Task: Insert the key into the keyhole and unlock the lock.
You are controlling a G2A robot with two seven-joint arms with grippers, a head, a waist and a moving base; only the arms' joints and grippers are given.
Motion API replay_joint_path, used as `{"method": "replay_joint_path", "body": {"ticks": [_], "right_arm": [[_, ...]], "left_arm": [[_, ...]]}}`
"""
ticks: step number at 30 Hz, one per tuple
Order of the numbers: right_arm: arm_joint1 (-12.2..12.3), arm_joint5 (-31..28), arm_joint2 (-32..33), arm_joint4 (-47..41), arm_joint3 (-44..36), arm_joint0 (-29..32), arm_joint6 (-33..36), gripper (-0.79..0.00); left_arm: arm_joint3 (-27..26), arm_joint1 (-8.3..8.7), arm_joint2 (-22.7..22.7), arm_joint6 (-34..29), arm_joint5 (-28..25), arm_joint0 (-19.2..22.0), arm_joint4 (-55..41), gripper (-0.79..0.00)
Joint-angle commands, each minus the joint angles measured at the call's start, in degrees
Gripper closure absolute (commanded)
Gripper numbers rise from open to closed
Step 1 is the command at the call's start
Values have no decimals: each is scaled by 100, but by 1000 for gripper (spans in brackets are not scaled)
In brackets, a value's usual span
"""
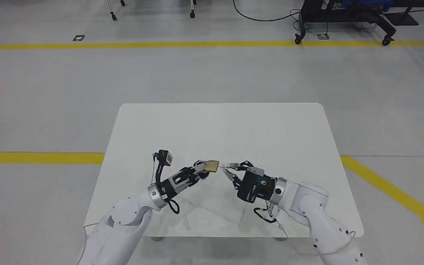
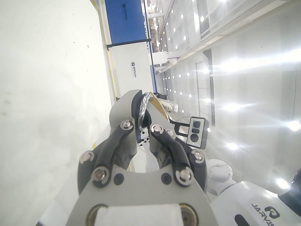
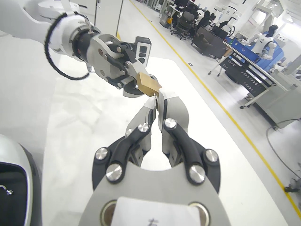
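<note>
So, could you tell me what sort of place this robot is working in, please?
Most likely a robotics lab or workshop hall: yellow floor lines mark out lanes, workbenches with office chairs stand along one side, and another humanoid robot stands by them.

**Surface materials at the lock and key.**
The lock [image 3: 148,86] has a yellow brass body with a dull, brushed-looking finish; its shackle [image 2: 141,112] is bright polished metal. The key [image 3: 156,100] is silvery metal. On the left gripper [image 2: 147,104] and right gripper [image 3: 161,104], the jaws look like matt pale-grey plastic or painted metal, their links are smooth black plastic, and the pivot pins are shiny bare metal. The tabletop [image 1: 278,126] is smooth, white and faintly satin.
</note>
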State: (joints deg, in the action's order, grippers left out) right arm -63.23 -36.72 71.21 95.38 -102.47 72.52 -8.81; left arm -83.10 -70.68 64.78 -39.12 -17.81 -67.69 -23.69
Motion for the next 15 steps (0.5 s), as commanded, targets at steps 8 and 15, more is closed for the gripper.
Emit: {"method": "replay_joint_path", "body": {"ticks": [8,15], "right_arm": [[211,93,234,2188,-872,521,-468,-720],[239,93,-201,3399,-1095,402,-37,-763]], "left_arm": [[51,-7,15,-81,119,44,-58,0],[70,20,-72,-236,426,136,546,0]]}}
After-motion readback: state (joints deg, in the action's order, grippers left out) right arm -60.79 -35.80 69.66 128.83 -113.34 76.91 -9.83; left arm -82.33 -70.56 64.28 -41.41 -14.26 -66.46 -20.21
